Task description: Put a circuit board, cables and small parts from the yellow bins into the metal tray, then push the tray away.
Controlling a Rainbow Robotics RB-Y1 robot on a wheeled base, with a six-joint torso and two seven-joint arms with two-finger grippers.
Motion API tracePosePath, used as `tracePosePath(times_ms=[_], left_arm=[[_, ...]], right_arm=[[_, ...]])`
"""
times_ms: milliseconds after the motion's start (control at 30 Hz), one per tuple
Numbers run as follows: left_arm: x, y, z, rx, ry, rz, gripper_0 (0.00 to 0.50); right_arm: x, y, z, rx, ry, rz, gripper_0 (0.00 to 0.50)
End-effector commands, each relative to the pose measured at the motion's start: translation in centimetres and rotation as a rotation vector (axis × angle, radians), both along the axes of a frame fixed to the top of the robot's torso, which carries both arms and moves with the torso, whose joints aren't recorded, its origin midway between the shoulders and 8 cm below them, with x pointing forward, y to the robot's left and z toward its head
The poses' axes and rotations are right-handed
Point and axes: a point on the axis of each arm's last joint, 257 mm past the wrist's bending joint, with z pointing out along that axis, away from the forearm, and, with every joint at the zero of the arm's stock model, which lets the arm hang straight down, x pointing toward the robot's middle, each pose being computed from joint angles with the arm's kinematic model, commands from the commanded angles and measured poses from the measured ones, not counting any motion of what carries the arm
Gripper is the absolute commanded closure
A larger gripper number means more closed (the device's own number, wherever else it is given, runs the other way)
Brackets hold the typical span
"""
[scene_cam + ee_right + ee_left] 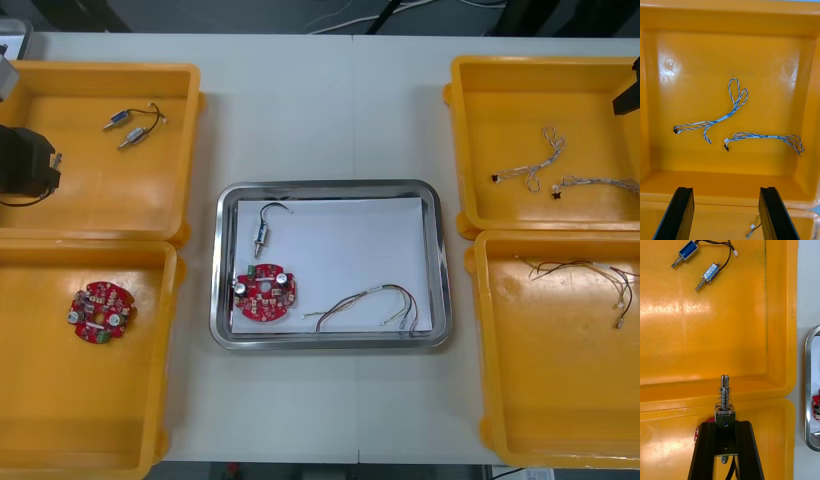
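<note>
My left gripper (725, 429) is shut on a small metal part (725, 399) with a spring and plunger, held above the seam between the two left yellow bins; it shows black at the far left (40, 165). Two more small metal parts (696, 263) lie in the far left bin (100, 190). My right gripper (726, 212) stands open over the far right bin (470, 150), short of two twisted blue and white cables (717, 120) (767, 137). The metal tray (225, 330), white inside, holds a small metal part (262, 236), a red circuit board (265, 293) and a red and yellow cable (365, 303).
The near left bin (40, 420) holds another red circuit board (100, 312). Thin dark cables (590, 275) lie in the near right bin (540, 400). Bare table runs between the tray and the bins on both sides, and beyond the tray.
</note>
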Motion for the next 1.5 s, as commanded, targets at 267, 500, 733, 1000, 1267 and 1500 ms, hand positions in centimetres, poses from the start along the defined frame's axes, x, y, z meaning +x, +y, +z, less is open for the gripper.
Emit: tracePosePath(times_ms=[267, 500, 733, 1000, 1267, 1500], left_arm=[[-0.7, 1.3, 0.4, 0.124, -0.008, -0.06, 0.5], [-0.7, 1.4, 0.4, 0.124, -0.009, -0.059, 0.5], [-0.7, 1.5, 0.3, 0.125, -0.006, -0.054, 0.5], [-0.7, 1.6, 0.2, 0.129, -0.006, -0.053, 0.5], [-0.7, 1.7, 0.2, 0.13, -0.004, -0.05, 0.5], [-0.7, 1.7, 0.0, 0.129, -0.001, -0.048, 0.5]], right_arm=[[2.2, -0.4, -1.8, 0.025, -0.017, -0.024, 0.0], [2.6, -0.7, -2.8, 0.018, -0.005, -0.035, 0.0], [3.1, -1.8, -4.1, 0.051, 0.006, -0.078, 0.0], [3.6, -3.6, -4.9, 0.06, 0.003, -0.15, 0.0], [4.7, -5.9, -7.8, 0.102, 0.002, -0.243, 0.0], [4.8, -6.7, -10.4, 0.112, 0.027, -0.281, 0.0]])
